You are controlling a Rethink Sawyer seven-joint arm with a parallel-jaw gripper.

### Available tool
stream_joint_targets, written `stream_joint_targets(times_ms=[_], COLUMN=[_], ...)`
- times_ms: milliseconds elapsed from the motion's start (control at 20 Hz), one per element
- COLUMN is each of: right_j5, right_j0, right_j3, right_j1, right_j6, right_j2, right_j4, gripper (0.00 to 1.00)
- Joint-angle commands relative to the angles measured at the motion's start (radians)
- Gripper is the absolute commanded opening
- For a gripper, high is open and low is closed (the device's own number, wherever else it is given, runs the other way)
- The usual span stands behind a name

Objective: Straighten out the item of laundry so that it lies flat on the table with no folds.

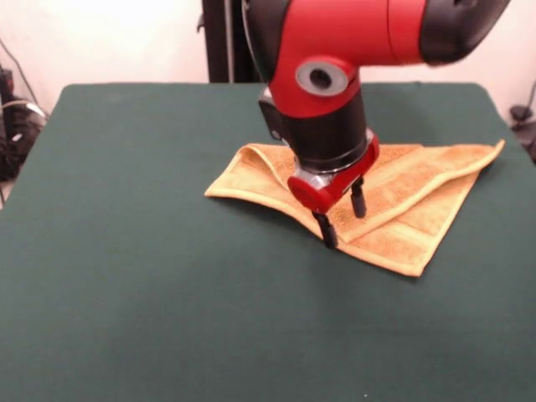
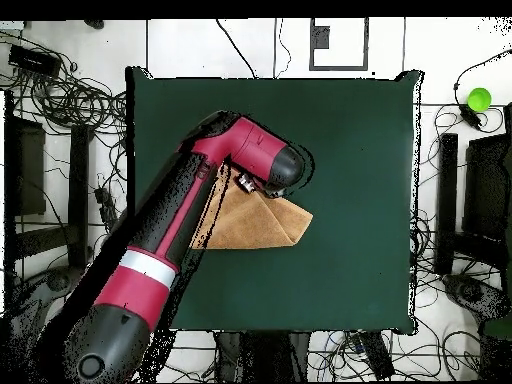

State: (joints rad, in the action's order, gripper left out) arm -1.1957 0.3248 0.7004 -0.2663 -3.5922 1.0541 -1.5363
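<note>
Dark green cloth covers the table [image 1: 126, 276], and on it, a little past its middle in the front view, lies the orange-tan towel [image 1: 419, 213], folded over itself into a rough triangle with a raised crease and a paler hem band along its edges. Its long axis runs across the table, one sharp corner pointing right. Above it the gripper [image 1: 343, 219] hangs with its two black fingers [image 1: 358, 201] slightly apart, tips at the folded edge; whether they pinch cloth is unclear
</note>
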Motion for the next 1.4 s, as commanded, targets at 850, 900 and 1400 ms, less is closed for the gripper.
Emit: stream_joint_targets(times_ms=[850,900,1400], right_j5=[0.031,0.028,0.079], right_j0=[0.076,0.078,0.075], right_j3=[0.004,0.007,0.014], right_j1=[-0.048,-0.045,-0.092], right_j6=[-0.437,-0.437,-0.378], right_j2=[0.033,0.034,0.010], right_j4=[0.032,0.033,0.051], gripper=[1.00,1.00,1.00])
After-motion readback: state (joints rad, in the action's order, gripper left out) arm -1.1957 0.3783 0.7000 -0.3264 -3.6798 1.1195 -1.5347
